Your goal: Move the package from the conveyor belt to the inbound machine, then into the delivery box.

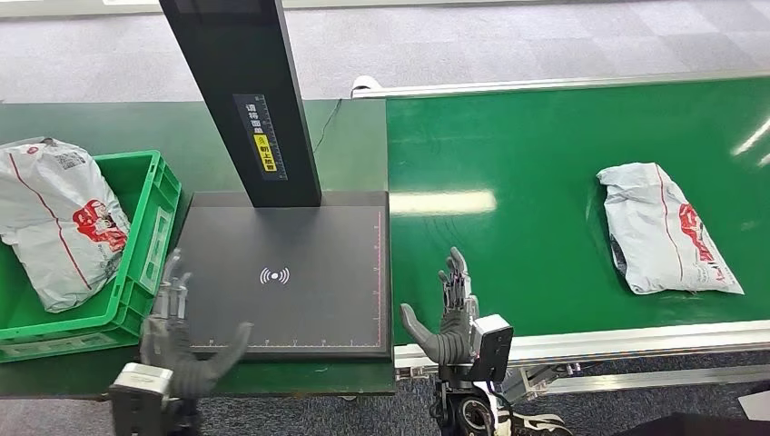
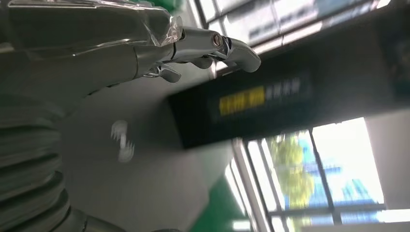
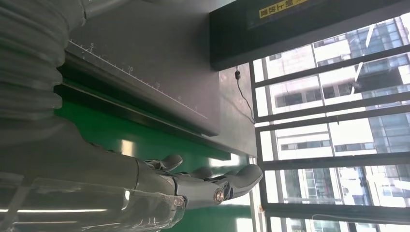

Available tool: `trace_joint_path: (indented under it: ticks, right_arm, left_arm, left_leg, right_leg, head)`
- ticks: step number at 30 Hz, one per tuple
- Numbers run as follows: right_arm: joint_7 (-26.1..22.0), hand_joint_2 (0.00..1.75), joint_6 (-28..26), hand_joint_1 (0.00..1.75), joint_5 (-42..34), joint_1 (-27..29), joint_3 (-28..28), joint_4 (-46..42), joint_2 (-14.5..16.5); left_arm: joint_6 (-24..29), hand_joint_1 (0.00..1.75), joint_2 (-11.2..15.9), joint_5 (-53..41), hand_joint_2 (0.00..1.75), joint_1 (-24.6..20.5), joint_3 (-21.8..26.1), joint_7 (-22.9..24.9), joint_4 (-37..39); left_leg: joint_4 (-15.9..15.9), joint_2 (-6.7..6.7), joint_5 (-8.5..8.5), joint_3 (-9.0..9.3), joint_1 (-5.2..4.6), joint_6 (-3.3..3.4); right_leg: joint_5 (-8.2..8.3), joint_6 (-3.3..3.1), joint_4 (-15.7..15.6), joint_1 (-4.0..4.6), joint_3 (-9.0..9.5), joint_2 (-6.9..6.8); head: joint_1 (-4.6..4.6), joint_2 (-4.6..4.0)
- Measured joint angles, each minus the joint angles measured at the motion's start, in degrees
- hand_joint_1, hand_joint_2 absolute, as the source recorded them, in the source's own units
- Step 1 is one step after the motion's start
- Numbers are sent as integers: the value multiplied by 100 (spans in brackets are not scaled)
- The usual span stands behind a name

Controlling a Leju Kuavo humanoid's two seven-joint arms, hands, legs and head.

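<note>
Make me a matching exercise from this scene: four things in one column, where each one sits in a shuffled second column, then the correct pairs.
Things:
1. package with red print
2. second package
3. left robot hand
4. right robot hand

Places:
A. in the green crate
B. lying on the green conveyor belt
C. open, at the near edge of the belt, beside the scanner plate
D. open, over the near left corner of the dark scanner plate

Pairs: 1-B, 2-A, 3-D, 4-C
</note>
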Motion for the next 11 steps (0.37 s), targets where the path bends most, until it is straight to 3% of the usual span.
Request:
trace_joint_path:
  ticks: [4, 11]
  right_arm:
    - [15, 175, -218, 0, 34, 93, 130, -164, 1]
    - [167, 175, -303, 0, 26, 260, 410, -486, -20]
  left_arm:
    - [-102, 0, -170, 92, 175, 48, -652, 69, 383]
    - [-269, 0, -266, -166, 175, 50, -934, 496, 543]
  left_leg:
    - [-1, 4, -2, -3, 2, -3]
    - [-2, 7, -3, -2, 9, -6]
  right_leg:
    - [-1, 0, 1, 2, -6, 4]
    - [-2, -1, 1, 8, -6, 7]
  head:
    - [-1, 0]
    - [-1, 1]
